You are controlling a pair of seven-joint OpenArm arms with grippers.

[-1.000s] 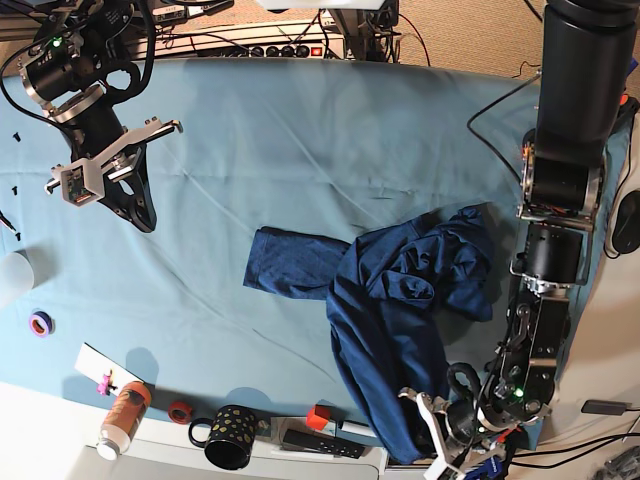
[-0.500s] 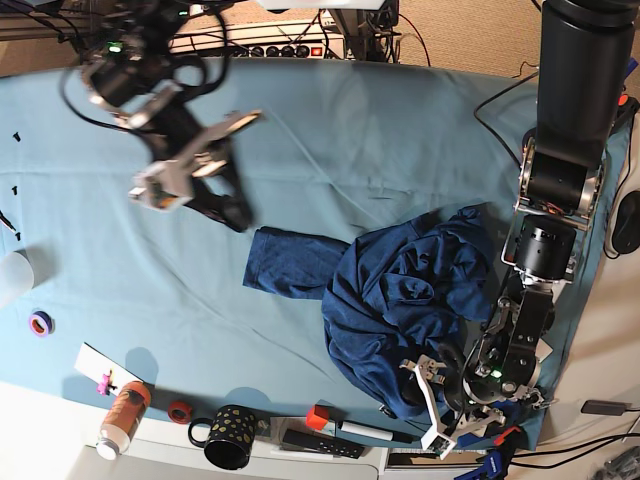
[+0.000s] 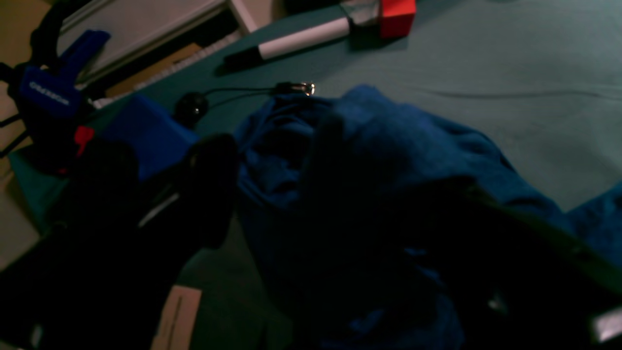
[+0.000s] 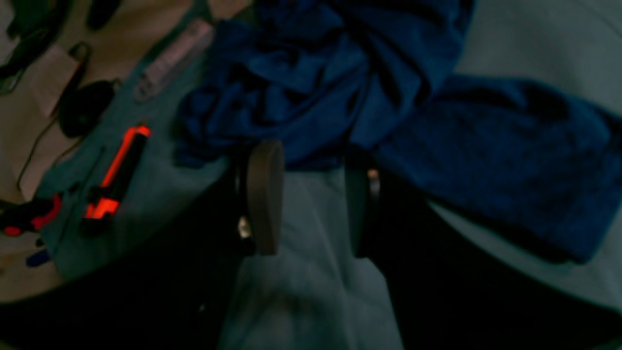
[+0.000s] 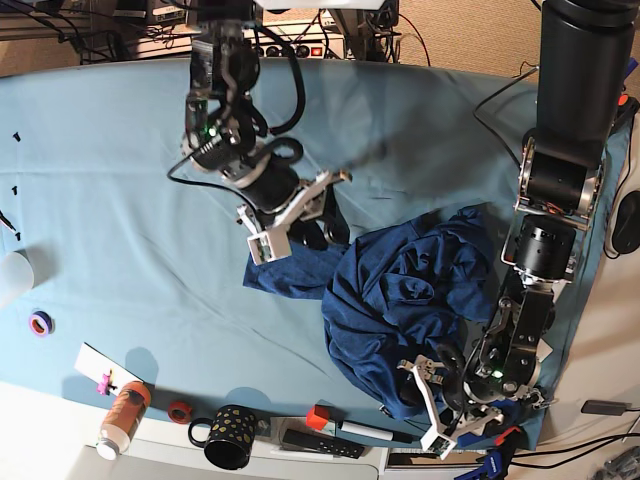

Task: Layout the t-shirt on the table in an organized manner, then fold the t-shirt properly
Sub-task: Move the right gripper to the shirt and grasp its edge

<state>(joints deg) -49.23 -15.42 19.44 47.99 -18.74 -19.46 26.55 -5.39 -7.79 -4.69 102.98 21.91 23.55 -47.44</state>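
Your right gripper [image 5: 318, 222] hangs with jaws parted and empty; your left gripper [image 5: 428, 400] is spread wide at the shirt's near edge.

You have the wide table under its smooth light teal cloth [image 5: 120, 200] carrying the crumpled dark navy-blue heathered t-shirt [image 5: 400, 290], bunched toward your left arm's side with one flat part reaching out under the right gripper. Along the near edge lie a white marker [image 3: 301, 39] and a small red block [image 3: 397, 17].

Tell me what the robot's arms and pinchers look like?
Both arms are black, chunky tubes with silver joints, black cables and tiny green lights. The left gripper and right gripper have white brackets with black fingers. The right one's finger pads look flat and brownish.
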